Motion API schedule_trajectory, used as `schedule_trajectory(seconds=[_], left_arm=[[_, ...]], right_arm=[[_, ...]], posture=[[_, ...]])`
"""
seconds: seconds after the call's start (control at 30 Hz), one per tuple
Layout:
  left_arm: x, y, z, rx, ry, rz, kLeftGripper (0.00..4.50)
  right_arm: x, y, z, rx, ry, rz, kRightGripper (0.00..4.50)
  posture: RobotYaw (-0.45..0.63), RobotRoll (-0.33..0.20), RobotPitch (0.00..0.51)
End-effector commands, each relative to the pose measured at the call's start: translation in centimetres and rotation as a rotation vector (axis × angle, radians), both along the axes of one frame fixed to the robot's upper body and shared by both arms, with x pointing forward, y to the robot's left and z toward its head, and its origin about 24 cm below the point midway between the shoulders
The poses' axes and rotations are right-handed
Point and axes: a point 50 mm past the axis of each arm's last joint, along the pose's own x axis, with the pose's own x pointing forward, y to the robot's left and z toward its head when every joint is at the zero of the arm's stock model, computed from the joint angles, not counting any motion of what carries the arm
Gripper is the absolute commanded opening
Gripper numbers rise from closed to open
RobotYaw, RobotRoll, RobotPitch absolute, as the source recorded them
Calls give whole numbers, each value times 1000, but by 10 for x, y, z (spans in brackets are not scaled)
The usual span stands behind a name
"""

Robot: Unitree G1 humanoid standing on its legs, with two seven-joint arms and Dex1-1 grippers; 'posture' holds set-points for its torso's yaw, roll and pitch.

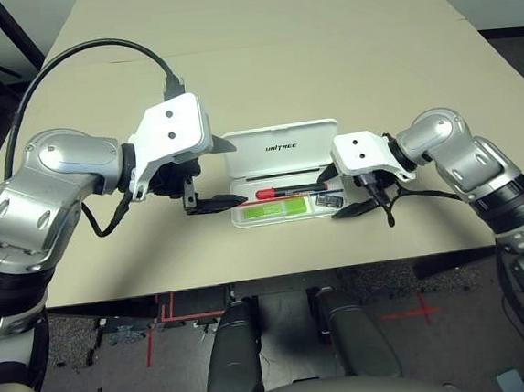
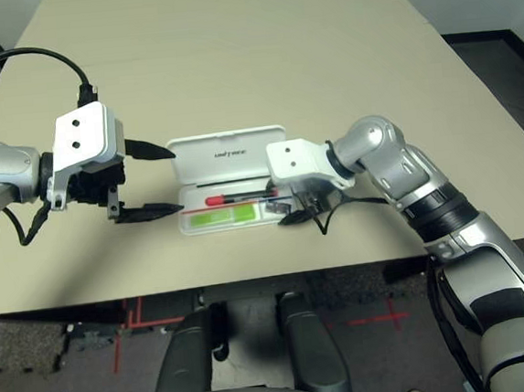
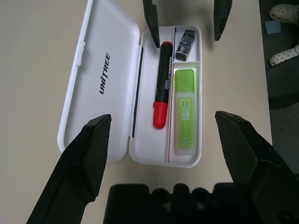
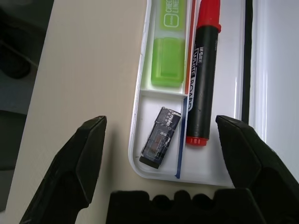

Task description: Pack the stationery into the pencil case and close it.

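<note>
Beige table point(image 1: 323, 53), dark floor | pencil case point(image 1: 285, 146) open | left fingers point(image 3: 88, 154) wide | right fingers point(image 4: 88, 154) wide

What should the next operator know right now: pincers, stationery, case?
Left pincer: open, empty, at the left end of the white hard-plastic hinged pencil case.
Right pincer: open, empty, at the case's right end.
In the tray: flat light-green highlighter, red-and-black marker pen, small dark grey piece in the end compartment.
Done: all three packed.
Left: swing the lid shut.
</note>
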Motion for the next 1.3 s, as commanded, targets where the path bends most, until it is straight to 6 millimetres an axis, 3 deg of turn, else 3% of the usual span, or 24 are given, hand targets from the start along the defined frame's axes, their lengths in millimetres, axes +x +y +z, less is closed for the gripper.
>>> schedule_trajectory(seconds=[0.03,0.4,0.67,0.97,1.07,1.3], left_arm=[[-3,2,-1,18,0,-1,4500],[-1,11,-6,14,29,37,4500],[6,18,-19,1,73,69,4500],[20,31,-33,-25,100,136,4500],[28,37,-40,-52,118,185,3894],[58,48,-56,-137,81,322,1130]], right_arm=[[-6,-12,17,39,24,-23,4438],[-20,-77,54,141,113,-283,4438],[-29,-120,50,255,182,-461,4438],[-32,-131,42,342,198,-540,4438],[-32,-131,42,355,195,-548,4500],[-31,-129,42,371,166,-548,4500]], posture=[[33,0,177],[3,0,182],[-21,0,185],[-34,0,175],[-40,0,170],[-51,0,161]])
